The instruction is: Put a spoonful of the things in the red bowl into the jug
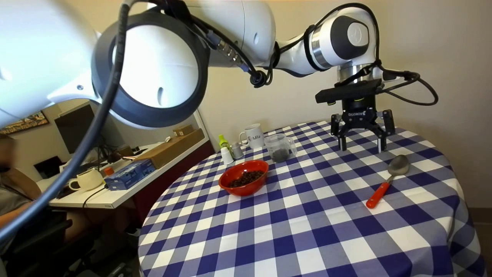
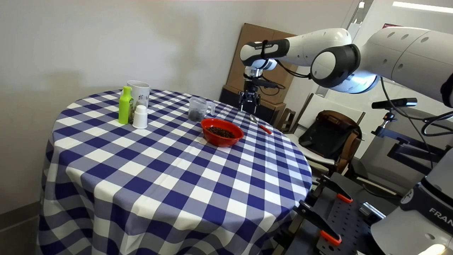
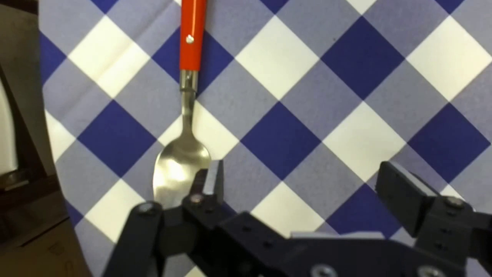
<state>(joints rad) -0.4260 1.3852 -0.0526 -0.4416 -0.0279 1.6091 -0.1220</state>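
My gripper [image 1: 361,149] is open and empty above the table, and it also shows in an exterior view [image 2: 248,109]. In the wrist view its fingers [image 3: 301,165] stand wide apart over the cloth. The spoon [image 1: 380,192], with a red handle and metal bowl, lies on the cloth; in the wrist view the spoon [image 3: 178,161] is at the left, its tip partly hidden by the left finger. The red bowl [image 1: 246,190] holds small dark brown pieces [image 2: 220,132]. The clear jug [image 1: 276,143] stands behind the bowl, upright, with something dark in its bottom; it also shows there [image 2: 196,106].
A white mug [image 1: 255,135], a green bottle [image 2: 124,106], a white shaker [image 2: 140,118] and a grey shaker [image 1: 236,151] stand together to the left of the jug. The round table [image 1: 326,246] has a checked cloth. Its edge is close to the spoon.
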